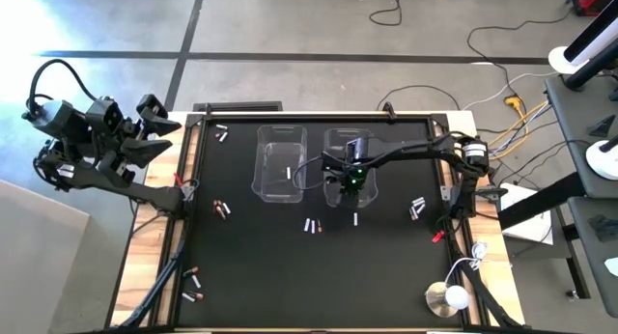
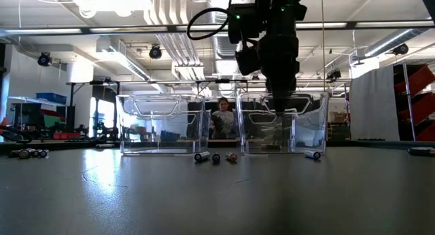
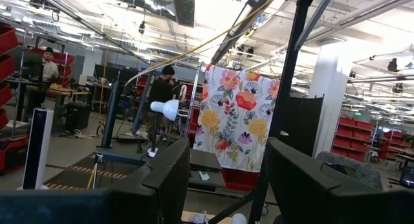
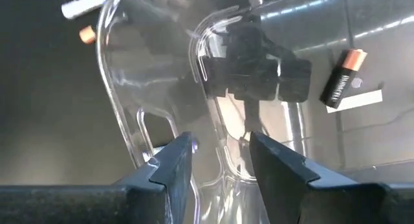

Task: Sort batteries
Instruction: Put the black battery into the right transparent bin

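Two clear plastic bins stand side by side at the middle of the black mat, the left bin [image 1: 280, 163] and the right bin [image 1: 333, 143]. My right gripper [image 1: 354, 180] hangs over the right bin's near part, pointing steeply down, open [image 4: 220, 160] with nothing between its fingers. A dark battery with a copper end [image 4: 343, 78] lies on the right bin's floor, and a silvery battery [image 1: 287, 172] lies in the left bin. More batteries lie loose on the mat [image 1: 311, 225], [image 1: 417, 208], [image 1: 222, 208]. My left gripper [image 1: 162, 120] waits open beyond the table's left edge.
Other loose batteries lie at the mat's far left [image 1: 222, 133] and near left [image 1: 191, 284]. Small red clips sit at the mat's edges [image 1: 437, 236], [image 1: 180, 182]. A white lamp [image 1: 449, 295] stands at the near right corner. A person [image 2: 222, 119] shows beyond the table.
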`<action>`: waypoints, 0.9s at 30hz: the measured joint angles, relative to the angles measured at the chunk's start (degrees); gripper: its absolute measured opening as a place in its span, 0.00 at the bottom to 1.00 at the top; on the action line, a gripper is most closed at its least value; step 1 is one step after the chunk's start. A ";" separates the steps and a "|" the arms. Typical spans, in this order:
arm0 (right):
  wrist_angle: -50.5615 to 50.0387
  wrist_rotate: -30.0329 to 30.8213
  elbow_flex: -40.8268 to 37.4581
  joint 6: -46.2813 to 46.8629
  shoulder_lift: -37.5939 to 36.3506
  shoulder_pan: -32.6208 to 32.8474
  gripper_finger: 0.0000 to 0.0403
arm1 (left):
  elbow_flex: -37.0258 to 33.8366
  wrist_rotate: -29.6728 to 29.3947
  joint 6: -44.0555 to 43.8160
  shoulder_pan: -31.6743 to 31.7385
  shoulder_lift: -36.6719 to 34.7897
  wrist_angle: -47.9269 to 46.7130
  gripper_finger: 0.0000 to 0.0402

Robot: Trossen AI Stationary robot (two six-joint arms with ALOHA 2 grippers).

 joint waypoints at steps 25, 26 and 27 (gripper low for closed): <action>16.28 42.09 4.72 29.35 -10.97 32.51 0.35 | 0.02 3.43 -0.71 -0.01 0.00 -2.75 0.45; 18.19 44.68 4.62 30.38 -9.24 34.07 0.35 | 0.02 3.42 -0.18 -0.01 0.00 -3.25 0.45; 19.84 47.00 4.62 31.67 -7.39 35.26 0.35 | 0.02 3.43 0.31 -0.01 0.02 -3.67 0.45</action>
